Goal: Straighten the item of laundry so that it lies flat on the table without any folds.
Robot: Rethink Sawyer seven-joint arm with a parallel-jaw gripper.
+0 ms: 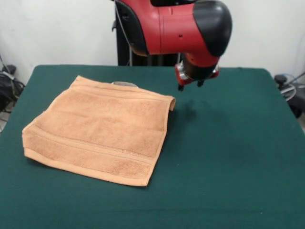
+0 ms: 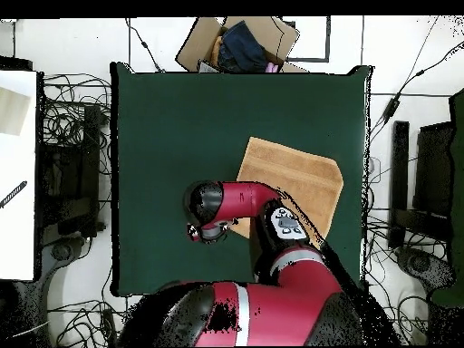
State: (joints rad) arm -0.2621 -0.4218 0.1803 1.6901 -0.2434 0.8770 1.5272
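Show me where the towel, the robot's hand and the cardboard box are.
towel [image 1: 102, 131]: front view, middle of the orange-tan cloth.
hand [image 1: 190, 86]: front view, between the two dark tips under the arm's head.
cardboard box [image 2: 201, 43]: overhead view, brown flap beyond the table's edge.

The orange-tan towel [image 2: 294, 181] lies on the green table [image 2: 172, 127], the red arm [image 2: 245, 204] covering its near edge

A white wall [image 1: 57, 28], a cable-strewn pale floor [image 2: 68, 118], and an open cardboard box [image 2: 237, 41].

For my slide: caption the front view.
Sawyer's pincer hovers beside the orange-tan towel lying on the green table.
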